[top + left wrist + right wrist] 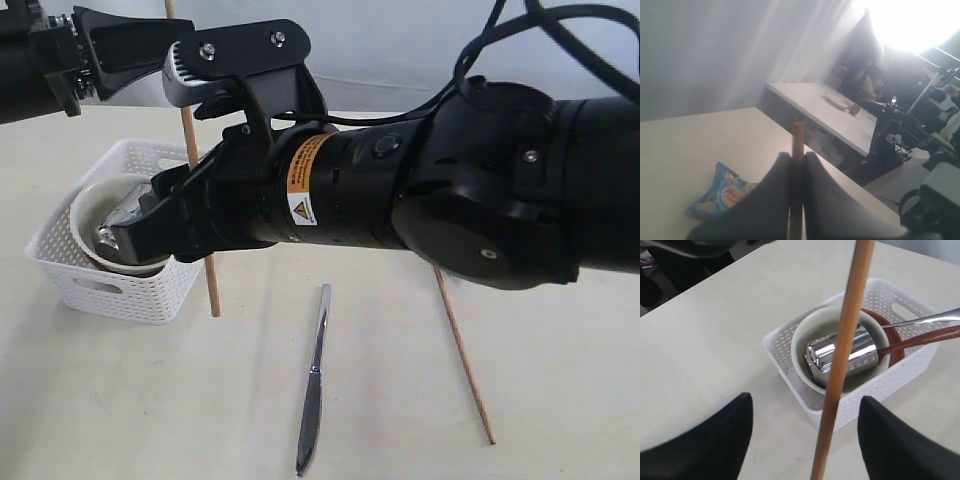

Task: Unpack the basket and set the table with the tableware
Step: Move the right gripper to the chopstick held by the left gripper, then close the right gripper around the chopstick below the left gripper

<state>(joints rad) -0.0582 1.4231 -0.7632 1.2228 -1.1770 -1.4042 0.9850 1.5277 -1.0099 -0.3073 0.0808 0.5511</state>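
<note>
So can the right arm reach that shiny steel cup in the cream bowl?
Probably. The right gripper is open near the white plastic basket and the steel cup lies uncovered in the cream bowl, but the brown wooden chopstick pinched by the left gripper crosses its line.

The right arm (480,190) lay nearly level, extending from the right side past the middle of the scene, wrist tipped slightly downward. The right gripper (135,235) pointed down and to the left. Its two dark fingers (715,440) stood apart, jaws partly open. The left arm (30,60) was raised high at the far left edge, forearm roughly horizontal. The left gripper (797,156) was closed, with both fingers pressed flat against a thin wooden chopstick (798,135), which stood upright between them.
</note>
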